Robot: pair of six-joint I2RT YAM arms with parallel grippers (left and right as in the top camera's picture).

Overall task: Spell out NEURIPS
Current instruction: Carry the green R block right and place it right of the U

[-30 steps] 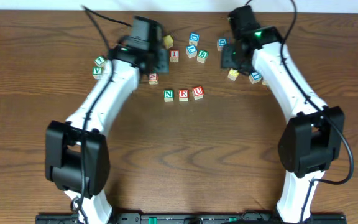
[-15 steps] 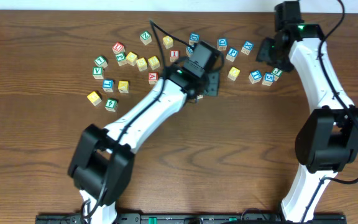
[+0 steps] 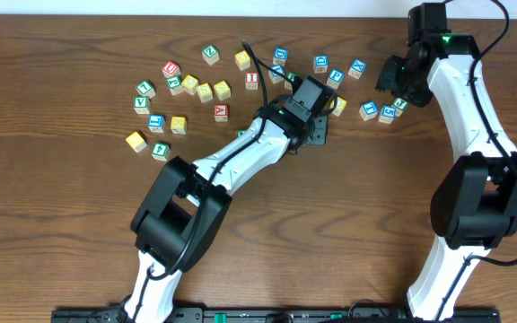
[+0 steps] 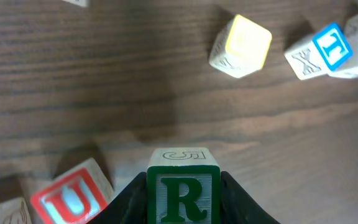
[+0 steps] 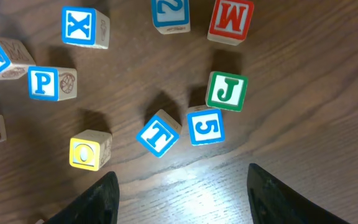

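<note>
- Tabletop (image 3: 79,224): dark wood; loose letter cubes (image 3: 196,85) scattered across upper part of overhead frame
- Left gripper (image 4: 183,202): bottom centre of left wrist view; jaws narrow, clamped on green R cube (image 4: 182,186); red U cube (image 4: 73,198) just beside it, lower left
- Right gripper (image 5: 182,199): upper right of overhead frame; jaws wide, holding nothing
- Blue P cube (image 5: 45,83): left edge of right wrist view, resting on tabletop

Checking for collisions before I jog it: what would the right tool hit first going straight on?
The right tool, open, likely meets bare table first; blue T cube and 5 cube lie just beyond, though depth is unclear.
</note>
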